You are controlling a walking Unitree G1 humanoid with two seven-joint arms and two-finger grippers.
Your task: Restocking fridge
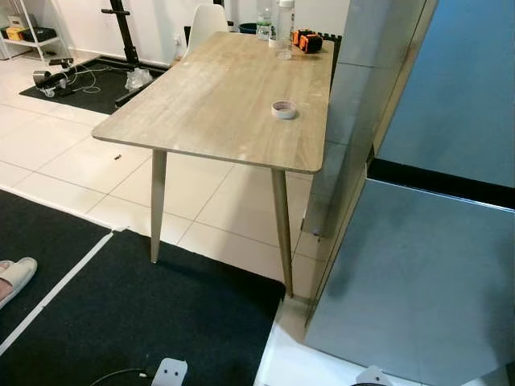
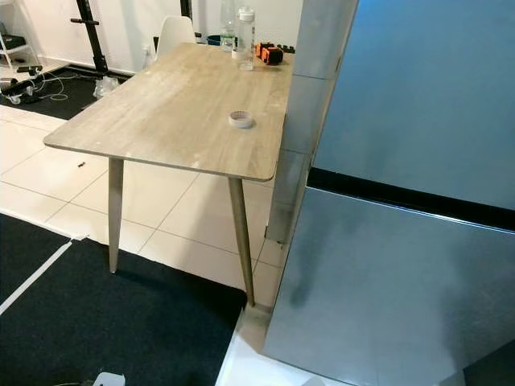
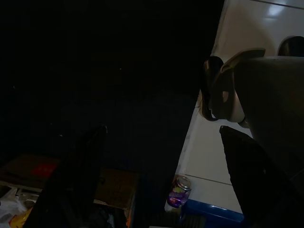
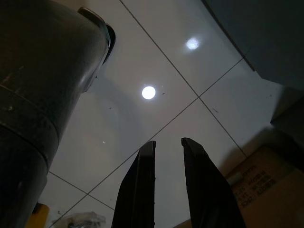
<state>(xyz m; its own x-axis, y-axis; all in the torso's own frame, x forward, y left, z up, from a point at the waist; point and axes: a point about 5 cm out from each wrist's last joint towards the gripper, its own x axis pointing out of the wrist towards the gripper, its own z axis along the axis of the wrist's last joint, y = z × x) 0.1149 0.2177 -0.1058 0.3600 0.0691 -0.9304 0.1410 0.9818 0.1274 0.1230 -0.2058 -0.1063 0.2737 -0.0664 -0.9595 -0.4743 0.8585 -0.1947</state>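
Standing shut on the robot's right, the stainless fridge (image 2: 402,265) is the biggest thing ahead: an upper door and a lower door, parted by a dark horizontal seam. No handle can be made out on either door. Just beside its left edge is the wooden table (image 1: 217,96), long axis running away from the robot, on a white tiled floor (image 1: 48,153) bordered by a black mat (image 1: 137,322). At the table's far end stand two clear bottles (image 2: 239,32) and an orange-and-black tool (image 2: 269,53); nearer, close to the fridge-side edge, lies a small roll of tape (image 1: 283,109). A white chair (image 1: 205,22) sits behind the table.

Both arms hang low. The left gripper (image 3: 161,185), seen dimly over the dark mat, has its two fingers spread wide with nothing between them; a small purple drink can and a cardboard box (image 3: 71,178) lie on the ground beyond. The right gripper (image 4: 168,183) points at the glossy tiles, fingers nearly together with a narrow gap, holding nothing.

The task looks barely begun. Since the fridge lies to the right and forward, the right arm is likely the nearer one for opening a door, while the bottles sit well away on the left.
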